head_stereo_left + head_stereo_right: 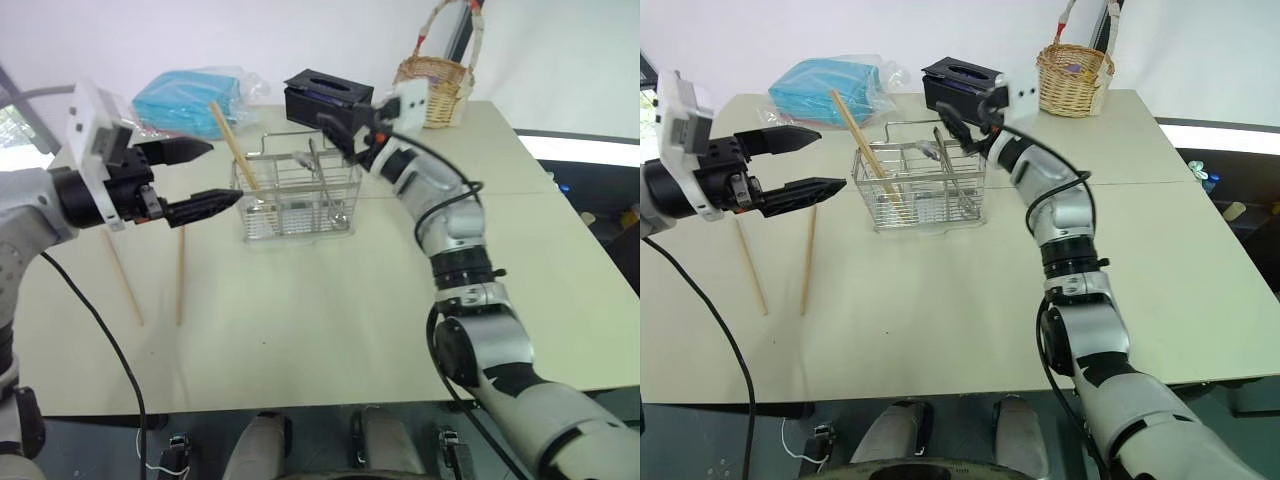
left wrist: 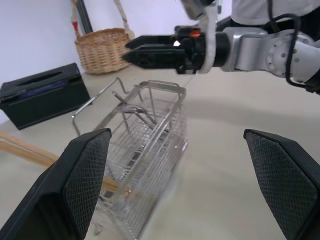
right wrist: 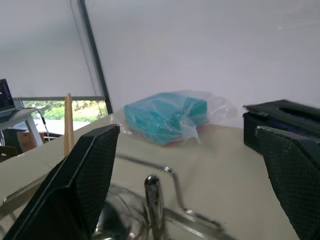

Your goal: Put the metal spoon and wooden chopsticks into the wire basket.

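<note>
The wire basket (image 1: 295, 200) stands mid-table. Two of the wooden chopsticks (image 1: 233, 143) lean in its left end, sticking out above the rim. Two more chopsticks (image 1: 180, 275) lie flat on the table to its left. The metal spoon (image 1: 944, 158) stands inside the basket, handle up, and its handle tip (image 3: 152, 192) is free. My right gripper (image 1: 333, 133) hovers open just above the basket's far right part, over the spoon handle without touching it. My left gripper (image 1: 224, 171) hangs open and empty at the basket's left end, above the loose chopsticks.
A black tissue box (image 1: 328, 95) sits right behind the wire basket. A woven wicker basket (image 1: 435, 88) stands at the back right and a blue pack in a plastic bag (image 1: 190, 100) at the back left. The table's front half (image 1: 330, 320) is bare except for the loose chopsticks at the left.
</note>
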Tool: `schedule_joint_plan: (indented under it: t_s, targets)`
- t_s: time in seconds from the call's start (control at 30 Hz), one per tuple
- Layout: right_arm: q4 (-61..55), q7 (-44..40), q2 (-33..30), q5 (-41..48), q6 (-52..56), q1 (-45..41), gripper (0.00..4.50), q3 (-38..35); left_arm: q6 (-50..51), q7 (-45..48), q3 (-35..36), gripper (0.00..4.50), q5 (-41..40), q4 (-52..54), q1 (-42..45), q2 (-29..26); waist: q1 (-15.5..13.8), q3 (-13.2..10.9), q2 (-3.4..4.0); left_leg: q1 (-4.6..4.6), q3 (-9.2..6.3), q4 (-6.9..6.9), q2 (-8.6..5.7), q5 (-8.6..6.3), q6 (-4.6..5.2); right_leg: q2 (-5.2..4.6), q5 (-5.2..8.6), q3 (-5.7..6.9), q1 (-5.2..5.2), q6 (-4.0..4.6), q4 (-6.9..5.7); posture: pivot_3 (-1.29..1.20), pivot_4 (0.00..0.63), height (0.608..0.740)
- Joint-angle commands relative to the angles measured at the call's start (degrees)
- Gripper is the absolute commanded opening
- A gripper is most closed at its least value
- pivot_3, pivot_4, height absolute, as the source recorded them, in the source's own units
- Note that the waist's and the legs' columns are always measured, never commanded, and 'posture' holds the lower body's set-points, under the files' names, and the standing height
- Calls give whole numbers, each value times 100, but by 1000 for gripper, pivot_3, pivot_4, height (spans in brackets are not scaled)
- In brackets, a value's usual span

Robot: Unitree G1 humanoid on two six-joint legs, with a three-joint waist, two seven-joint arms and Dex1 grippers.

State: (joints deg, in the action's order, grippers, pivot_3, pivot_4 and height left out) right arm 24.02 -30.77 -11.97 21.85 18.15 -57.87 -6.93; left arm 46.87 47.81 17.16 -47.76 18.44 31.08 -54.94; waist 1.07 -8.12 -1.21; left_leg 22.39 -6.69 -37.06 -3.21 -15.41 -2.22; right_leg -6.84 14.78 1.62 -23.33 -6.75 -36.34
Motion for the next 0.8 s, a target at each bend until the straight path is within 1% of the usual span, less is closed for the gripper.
schedule_joint_plan:
  t_s: [0.03, 0.13, 0.27, 0.37, 0.47, 0.53, 0.63, 0.8]
  targets:
    - [-1122, -725, -575, 721, 632, -345, 4473, -237, -29, -410, 256, 4500, 64, -123, 230, 86, 8, 2, -3, 1, 0, 1, 0, 0, 0, 0, 0, 0, 0, 0, 0, 0, 150, 661]
    - [-2193, -1624, -1426, 1507, 1589, -89, 4473, -275, 166, -1224, 469, 4500, 212, -345, 394, 252, -23, 3, -6, 1, -2, 4, 2, -1, 1, 0, 0, 3, 8, -1, 1, 0, 150, 661]
    - [-3432, -2491, -2437, 1942, 2151, 720, 4473, -88, 741, -2613, 614, 4500, 626, -682, 634, 451, -23, 11, -18, -1, -2, 5, 2, -6, 10, 0, 1, 6, 30, -2, 14, 0, 150, 661]
    - [-4260, -2991, -3046, 2359, 2513, 1471, 4473, -110, 1671, -3928, 884, 4500, 1032, -1137, 931, 697, -25, 7, -14, -7, 3, 2, 2, -6, 10, -4, 2, 4, 42, -6, 23, 0, 150, 661]
    - [-4846, -3178, -3451, 2705, 2801, 2160, 4473, -212, 2692, -4989, 1289, 4500, 1466, -1533, 1214, 1016, -7, 8, -20, -13, 1, 0, 5, -6, 10, -2, 2, 6, 42, -10, 19, 0, 150, 661]
    - [-5114, -3220, -3652, 2718, 2844, 2570, 4473, -234, 3070, -5253, 1360, 4500, 1689, -1709, 1259, 1118, -29, 12, -28, -19, 0, 0, 5, -6, 10, 0, 2, 5, 46, -11, 16, 0, 150, 661]
    - [-5322, -3077, -3794, 2674, 2840, 2999, 4473, -258, 3267, -5434, 1338, 4500, 2026, -2105, 1265, 1191, -49, 12, -48, -21, -3, 0, 5, -6, 8, -1, 3, 8, 51, -11, 17, 0, 150, 661]
    - [-5377, -2663, -3714, 2739, 2930, 3169, 4473, -348, 2998, -5266, 986, 4500, 2497, -3059, 1232, 1164, -67, 11, -59, -18, -1, -3, 2, -5, 2, -13, 1, 6, 51, -11, 22, 0, 150, 661]
